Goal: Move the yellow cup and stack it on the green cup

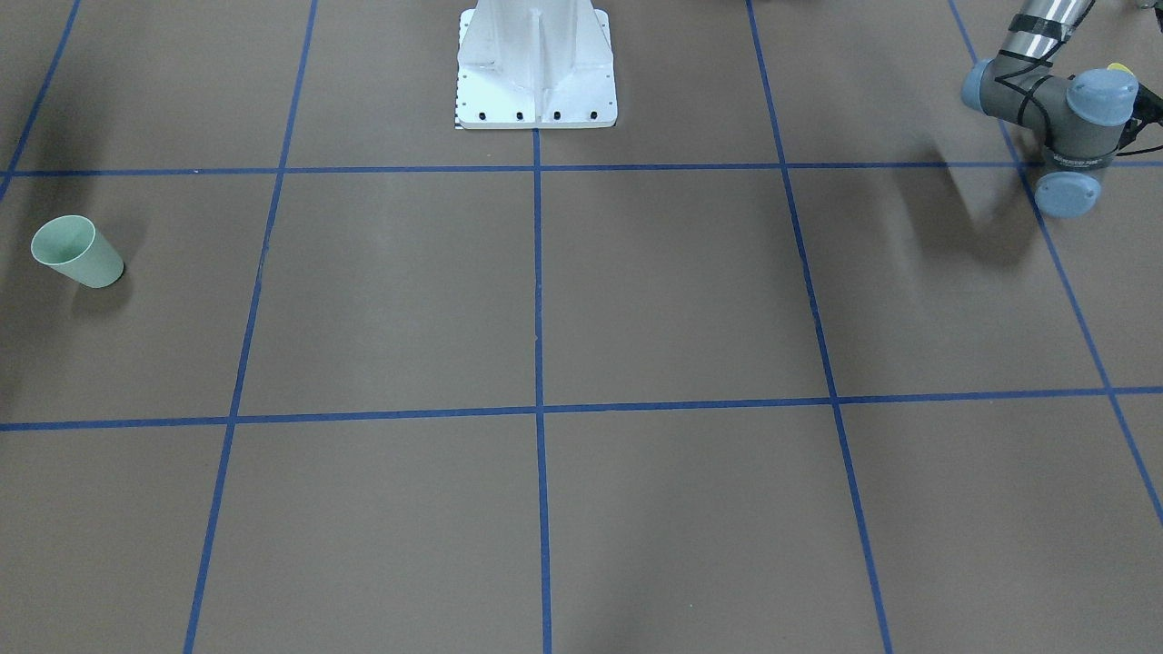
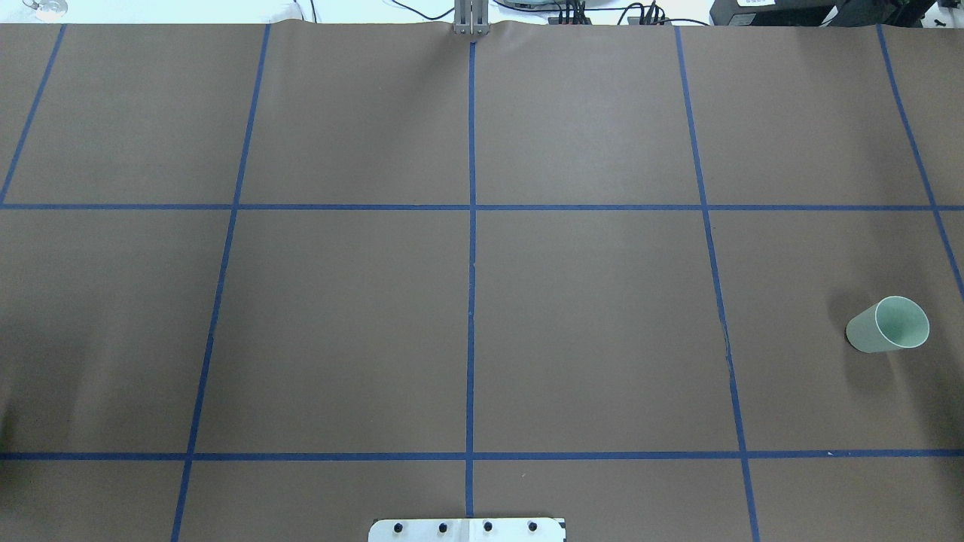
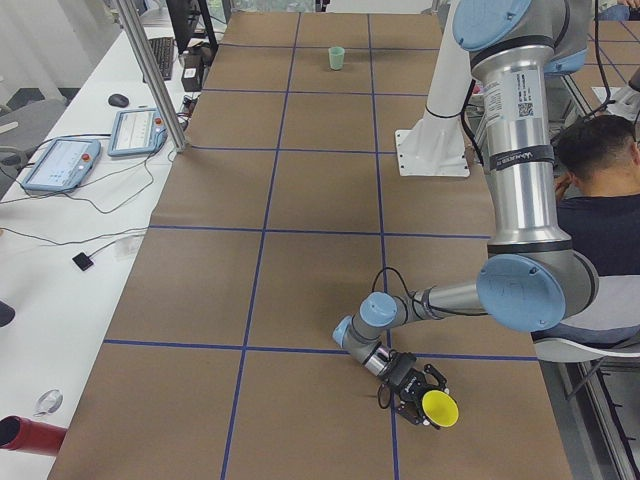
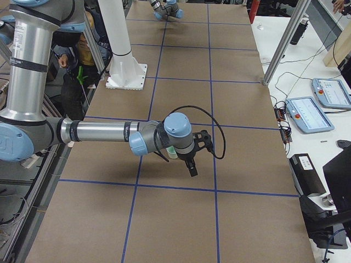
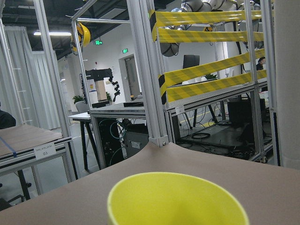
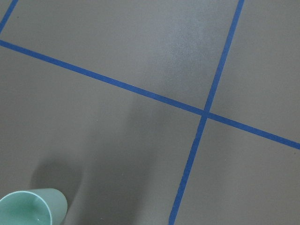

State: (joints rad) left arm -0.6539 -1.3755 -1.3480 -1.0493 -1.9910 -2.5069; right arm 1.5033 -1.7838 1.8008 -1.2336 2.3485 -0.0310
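The yellow cup [image 3: 440,408] is held at the tips of my left gripper [image 3: 415,392], low over the table near the robot-side edge. Its rim fills the bottom of the left wrist view [image 5: 178,199], where no fingers show. The green cup [image 2: 889,325] stands upright and alone at the table's other end, and it also shows in the front view [image 1: 77,252] and the right wrist view [image 6: 28,208]. My right gripper [image 4: 190,164] hovers just beside it, pointing down; it is open.
The white robot base [image 1: 536,68] stands at mid-table on the robot's side. Blue tape lines [image 2: 471,226] grid the brown table. A seated operator [image 3: 600,200] is behind the left arm. Tablets and cables [image 3: 90,150] lie on the side bench.
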